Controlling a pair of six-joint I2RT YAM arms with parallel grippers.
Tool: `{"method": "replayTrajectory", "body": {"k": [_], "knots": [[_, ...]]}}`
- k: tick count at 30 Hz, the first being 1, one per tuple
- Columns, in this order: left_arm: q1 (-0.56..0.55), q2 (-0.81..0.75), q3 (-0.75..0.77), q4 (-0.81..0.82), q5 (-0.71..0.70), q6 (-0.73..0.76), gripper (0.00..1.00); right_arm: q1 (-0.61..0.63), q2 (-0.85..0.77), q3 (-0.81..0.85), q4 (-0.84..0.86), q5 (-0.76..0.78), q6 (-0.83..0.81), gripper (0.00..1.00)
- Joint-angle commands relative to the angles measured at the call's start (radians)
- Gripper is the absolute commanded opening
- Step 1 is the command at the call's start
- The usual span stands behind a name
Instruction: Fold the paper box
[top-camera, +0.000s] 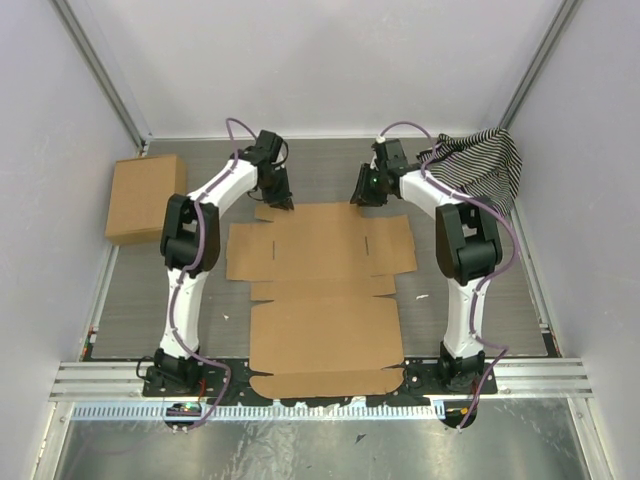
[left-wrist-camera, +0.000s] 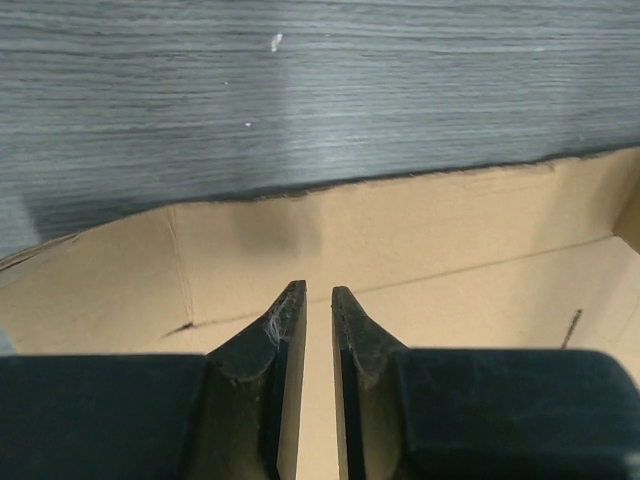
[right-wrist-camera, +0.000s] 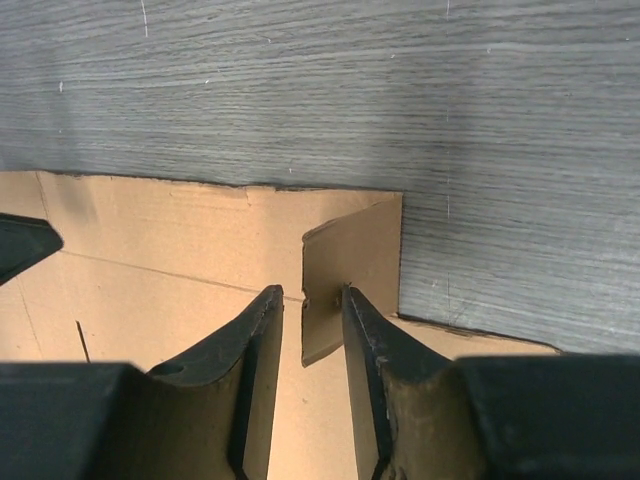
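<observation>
brown die-cut cardboard paper box (top-camera: 325, 300) is lying flat at frame centre, folding likely starting. left gripper (top-camera: 283, 198) and right gripper (top-camera: 362, 192) are hovering at its upper edge, narrowly parted, empty; pinching the raised corner tab (right-wrist-camera: 355, 250) likely follows.

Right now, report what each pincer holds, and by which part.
Nothing is held. The right pincer straddles a raised flap of the paper box, unclamped; the left pincer hovers slightly apart over it.

Paper box (top-camera: 325, 320) is showing matt brown cardboard, lightly creased. Table (top-camera: 130, 300) is showing a smooth grey wood-grain surface.
</observation>
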Motion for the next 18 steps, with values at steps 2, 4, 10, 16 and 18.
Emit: {"method": "replayTrajectory", "body": {"k": [2, 4, 10, 16, 18], "knots": [[0.006, 0.059, 0.037, -0.018, 0.019, -0.005, 0.22, 0.004, 0.018, 0.059, -0.001, -0.023, -0.023, 0.37], [0.006, 0.041, 0.026, -0.027, 0.015, 0.000, 0.22, 0.006, 0.022, 0.061, -0.002, -0.018, -0.027, 0.38], [0.017, -0.050, -0.022, -0.020, -0.054, 0.009, 0.32, 0.016, 0.073, 0.107, -0.024, -0.019, -0.040, 0.42], [0.051, -0.083, -0.032, -0.054, -0.085, 0.007, 0.38, 0.031, 0.085, 0.107, -0.026, 0.008, -0.040, 0.43], [0.068, -0.079, -0.032, -0.076, -0.112, 0.007, 0.39, 0.030, 0.079, 0.100, -0.028, 0.021, -0.041, 0.43]]}}
